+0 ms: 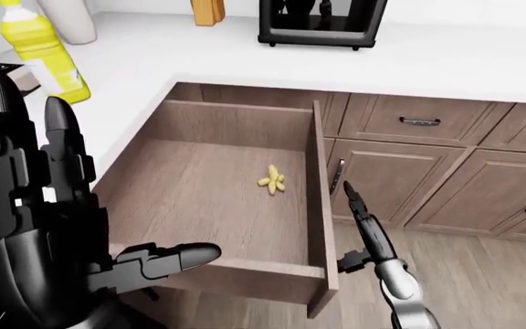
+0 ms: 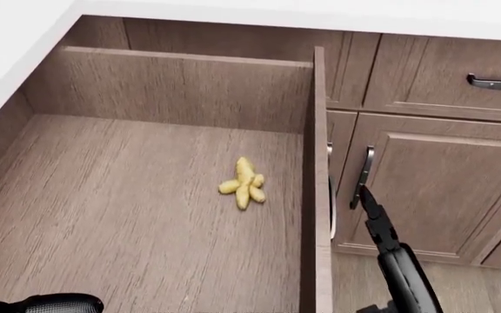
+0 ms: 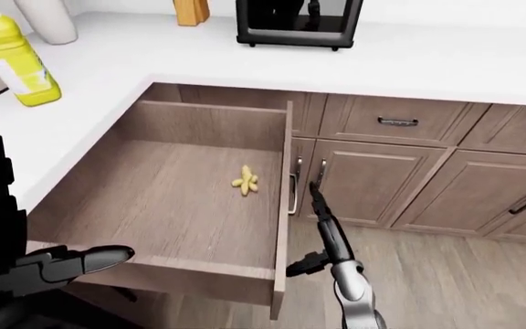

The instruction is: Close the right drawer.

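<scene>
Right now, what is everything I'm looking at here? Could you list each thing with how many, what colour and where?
Drawer: one, brown wood, pulled wide open below the counter's corner.
Ginger root: one, yellow, lying on the drawer's floor.
Counter: one, white, across the top of the eye views.
Bottle: one, yellow, on the counter at top left.
Black appliance: one, on the counter at top centre.
Wooden block: one, tan, left of the appliance.
Pale vessel: one, off-white, beside the bottle.
Closed cabinet fronts: several, brown with dark handles, right of the drawer.
Floor: wood planks, lower right.
Left robot hand: black, fingers spread, at the drawer's near left corner.
Right robot hand: black and silver, fingers extended, just right of the drawer's side.
</scene>
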Robot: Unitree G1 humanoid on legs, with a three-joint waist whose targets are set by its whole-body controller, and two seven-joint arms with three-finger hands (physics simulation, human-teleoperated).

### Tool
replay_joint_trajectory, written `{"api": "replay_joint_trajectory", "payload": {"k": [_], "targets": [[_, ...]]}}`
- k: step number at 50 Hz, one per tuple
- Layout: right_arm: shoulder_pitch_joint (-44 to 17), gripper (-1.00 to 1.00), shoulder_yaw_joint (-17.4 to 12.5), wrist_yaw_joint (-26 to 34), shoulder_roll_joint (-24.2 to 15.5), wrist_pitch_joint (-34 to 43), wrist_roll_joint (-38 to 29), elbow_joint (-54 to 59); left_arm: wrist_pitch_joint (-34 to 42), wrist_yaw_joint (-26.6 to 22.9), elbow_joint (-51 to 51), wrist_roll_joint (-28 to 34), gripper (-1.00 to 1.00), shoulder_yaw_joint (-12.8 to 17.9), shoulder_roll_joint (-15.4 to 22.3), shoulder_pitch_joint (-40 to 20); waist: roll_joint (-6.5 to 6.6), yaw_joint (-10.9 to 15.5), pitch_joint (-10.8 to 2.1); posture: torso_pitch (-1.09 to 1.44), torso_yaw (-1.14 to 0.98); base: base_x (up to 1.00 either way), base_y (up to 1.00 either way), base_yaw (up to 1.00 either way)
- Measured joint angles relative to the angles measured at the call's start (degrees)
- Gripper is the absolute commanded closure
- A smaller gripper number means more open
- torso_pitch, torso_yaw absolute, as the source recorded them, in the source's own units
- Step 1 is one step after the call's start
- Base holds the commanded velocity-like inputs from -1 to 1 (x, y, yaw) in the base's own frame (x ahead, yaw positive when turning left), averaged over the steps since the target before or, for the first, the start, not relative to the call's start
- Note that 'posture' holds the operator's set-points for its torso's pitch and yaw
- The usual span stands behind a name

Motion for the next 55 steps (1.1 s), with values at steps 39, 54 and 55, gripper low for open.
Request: {"api": "replay_joint_trajectory", "payload": {"k": [39, 54, 55], "targets": [[-3.50, -1.00, 2.53, 3.00, 0.78, 2.96, -4.42, -0.46, 0.13, -0.06, 0.01, -0.03, -1.00, -0.01, 0.01, -0.16, 0.01, -0.47, -0.32, 0.00, 0.00, 0.00, 0.00, 0.00], [-5.48, -1.00, 3.84, 3.77, 1.35, 3.50, -6.18, 0.72, 0.48, 0.12, 0.03, -0.21, -1.00, 0.24, 0.21, -0.56, -0.05, -0.58, -0.35, 0.00, 0.00, 0.00, 0.00, 0.00], [-5.61, -1.00, 3.94, 3.81, 1.40, 3.56, -6.33, 0.75, 0.44, 0.12, 0.01, -0.25, -1.00, 0.29, 0.18, -0.48, -0.05, -0.58, -0.35, 0.00, 0.00, 0.00, 0.00, 0.00]]}}
